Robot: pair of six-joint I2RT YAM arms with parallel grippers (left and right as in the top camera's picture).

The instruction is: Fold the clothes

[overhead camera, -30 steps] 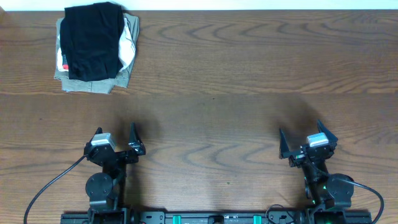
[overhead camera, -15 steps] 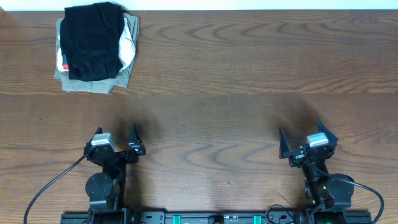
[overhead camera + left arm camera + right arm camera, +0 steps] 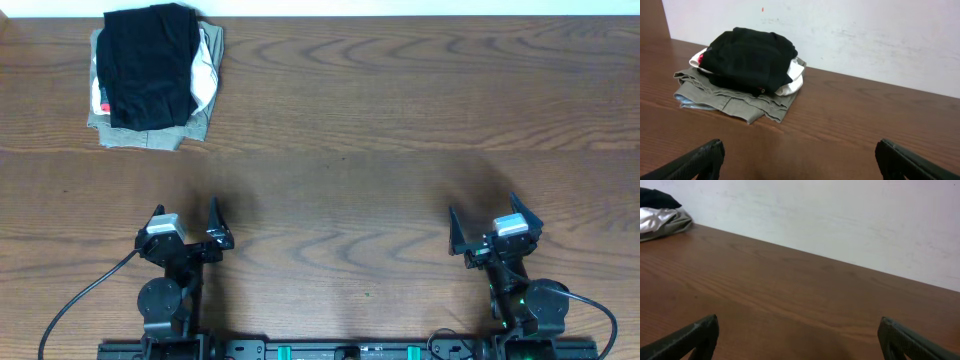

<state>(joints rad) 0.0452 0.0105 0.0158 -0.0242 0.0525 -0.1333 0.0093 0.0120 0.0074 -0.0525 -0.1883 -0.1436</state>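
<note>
Hands at near edge of tabletop (image 3: 340, 160), left hand (image 3: 185, 208) and right hand (image 3: 482, 207) well apart. Stood released, jaws spread wide, gripped nothing. Farther out, at far left corner by wall (image 3: 865, 35): black pants (image 3: 150, 65), folded, on top of stack (image 3: 150, 137). Lay over white garment (image 3: 207, 70) and olive garment (image 3: 735, 100), showed red strip (image 3: 103, 100) at left side. Sat well clear of both hands.
</note>
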